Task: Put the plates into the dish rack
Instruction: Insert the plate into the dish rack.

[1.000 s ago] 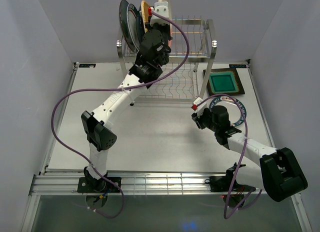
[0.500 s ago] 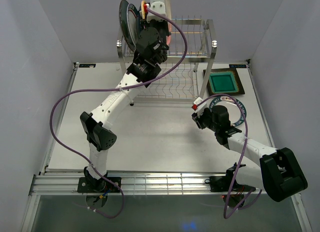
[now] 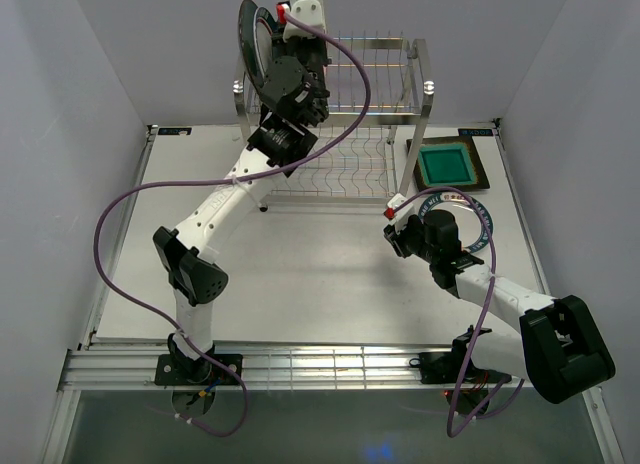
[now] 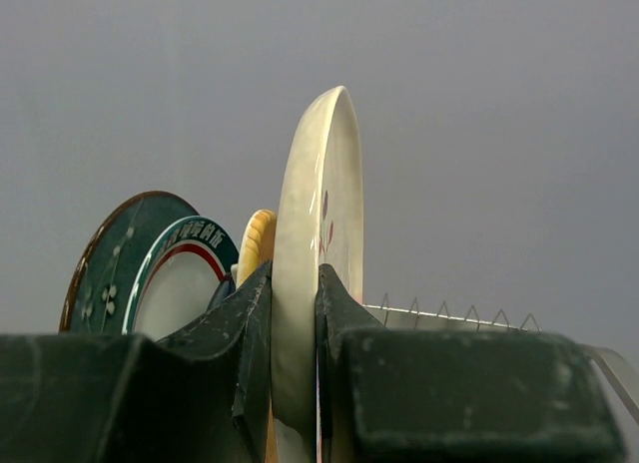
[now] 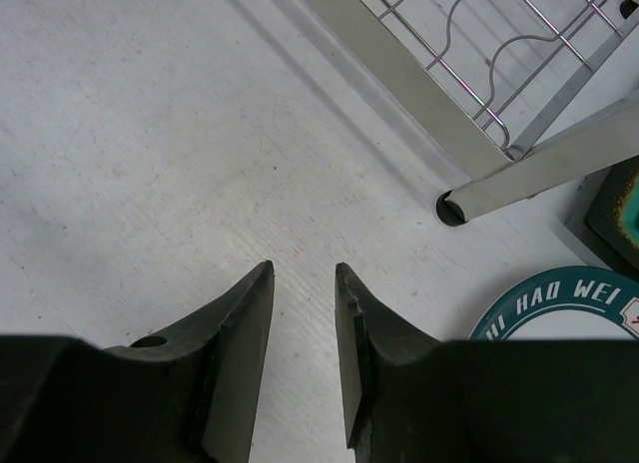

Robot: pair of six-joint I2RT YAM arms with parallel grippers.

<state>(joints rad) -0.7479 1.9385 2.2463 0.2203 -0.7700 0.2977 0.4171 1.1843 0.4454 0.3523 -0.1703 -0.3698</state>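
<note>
My left gripper [image 3: 300, 29] is shut on the rim of the pink-cream floral plate [image 4: 315, 233] and holds it upright over the left end of the dish rack's [image 3: 400, 84] upper tier. Beside it stand the orange woven plate [image 4: 256, 245], a white colour-rimmed plate [image 4: 175, 283] and the dark teal plate [image 4: 110, 253], which also shows from above [image 3: 250, 34]. The green square plate [image 3: 447, 166] and another white colour-rimmed plate [image 3: 482, 219] lie on the table right of the rack. My right gripper [image 5: 303, 268] is open and empty above the table.
The rack's front right foot [image 5: 454, 206] and lower wire shelf [image 5: 479, 54] lie just ahead of my right gripper. The white rimmed plate [image 5: 559, 303] is at its right. Grey walls close in the table on three sides.
My left arm has carried the floral plate left and farther back along the top tier, closer to the standing plates. The right arm has not moved.
</note>
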